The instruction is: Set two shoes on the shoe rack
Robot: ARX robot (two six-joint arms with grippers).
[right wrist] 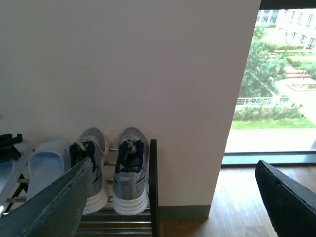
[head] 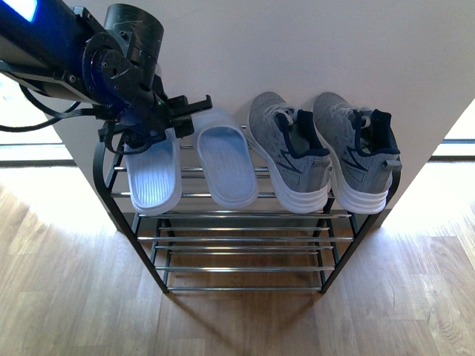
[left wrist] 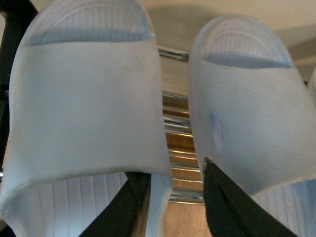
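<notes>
The shoe rack (head: 245, 241) has a thin black frame and silvery rods and stands against the wall. On its top shelf lie two pale blue slippers, the left one (head: 154, 180) and the right one (head: 228, 167), and two grey sneakers (head: 289, 152) (head: 356, 148). My left gripper (head: 178, 111) is open at the left slipper's strap. In the left wrist view its fingers (left wrist: 222, 197) straddle the left slipper's (left wrist: 89, 98) inner edge, beside the right slipper (left wrist: 252, 113). My right gripper (right wrist: 173, 197) is open and empty, away from the rack (right wrist: 153, 187).
A white wall (head: 297, 44) backs the rack. Wooden floor (head: 74, 297) lies around it. The lower shelves (head: 245, 268) hold nothing. A window (right wrist: 276, 79) with greenery outside stands to the right of the wall.
</notes>
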